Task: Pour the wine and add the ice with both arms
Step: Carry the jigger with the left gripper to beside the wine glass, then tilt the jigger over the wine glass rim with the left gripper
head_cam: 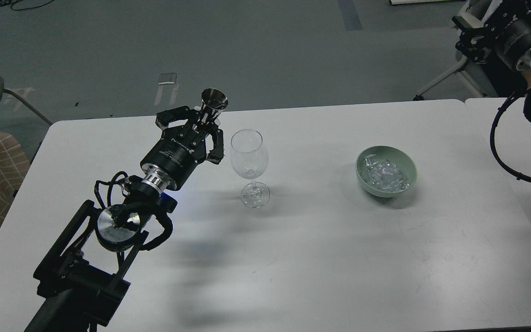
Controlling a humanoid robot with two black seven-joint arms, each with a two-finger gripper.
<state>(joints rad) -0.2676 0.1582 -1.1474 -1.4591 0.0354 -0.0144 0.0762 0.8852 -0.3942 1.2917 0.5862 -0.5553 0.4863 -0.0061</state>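
A: Left gripper is up over the far-left part of the white table, and its fingers are clenched round a small metal cup, a shiny cone flaring to an open mouth at the top.

B: Cup looks close to upright, just a slight tilt. Can't make out any liquid inside it from here, the inside is dark.

A: Right beside it, just to the right, stands the wine glass, upright on its foot. Cup and glass are near but apart.

B: And is there wine in that glass? I can't tell. The bowl of the glass reads clear, only glints low down.

A: Over to the right, well apart from the glass, the pale green bowl sits on the table, with the ice heaped inside it, clear glinting chunks.

B: Right gripper?

A: Way off in the far-right corner, beyond the table edge, dark and partly cut off by the frame. Whether its fingers are spread or closed, I can't tell. It's nowhere near the bowl.

B: The left arm reaches in from the near-left corner, cables looped round its silver joint cap.
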